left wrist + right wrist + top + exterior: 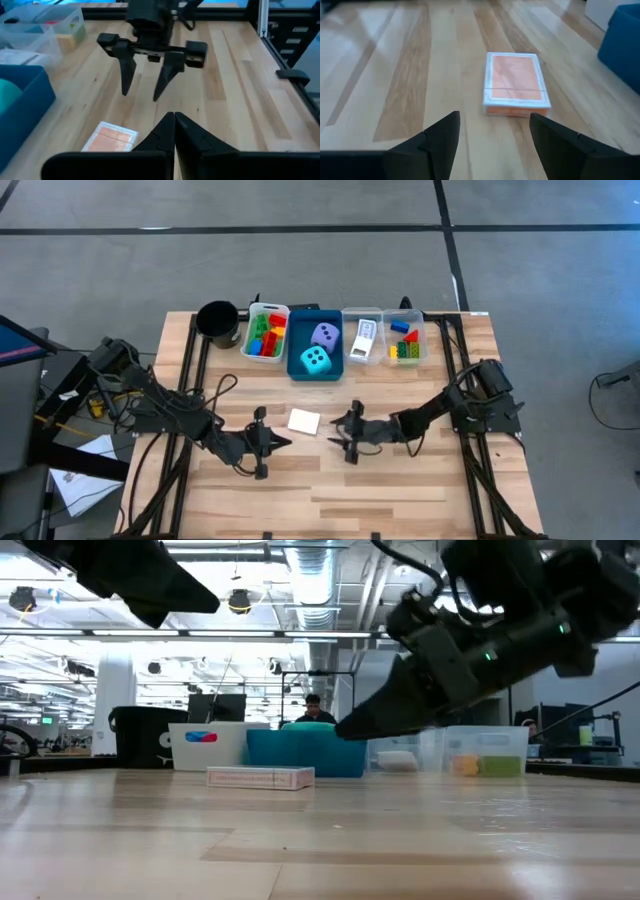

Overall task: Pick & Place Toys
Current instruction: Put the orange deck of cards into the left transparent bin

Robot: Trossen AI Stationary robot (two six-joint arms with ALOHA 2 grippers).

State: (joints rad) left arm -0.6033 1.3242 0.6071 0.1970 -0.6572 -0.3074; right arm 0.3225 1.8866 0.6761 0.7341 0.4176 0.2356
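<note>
— Where is the card pack now?

— I see it lying flat on the wooden table, orange face up, a little in front of the blue tray. It is between my two grippers, and nothing touches it.

— And the right gripper?

— I have it low over the table, just beside the pack and pointing at it. Its fingers stand about half apart with nothing between them; the pack is still ahead of the tips.

— The left gripper?

— On the other side of the pack, well above the table. Its two fingers are pressed together and it holds nothing.

— What about the other toys?

— The lavender die and the cyan die sit together in the blue tray. Red, green and yellow bricks are in the white tray next to the black cup. A second card pack lies in one clear tray, and more bricks are in the clear tray beside it (this one is the last of the row).

— Anybody in the room?

— A person shows far behind the trays in the low view.
</note>
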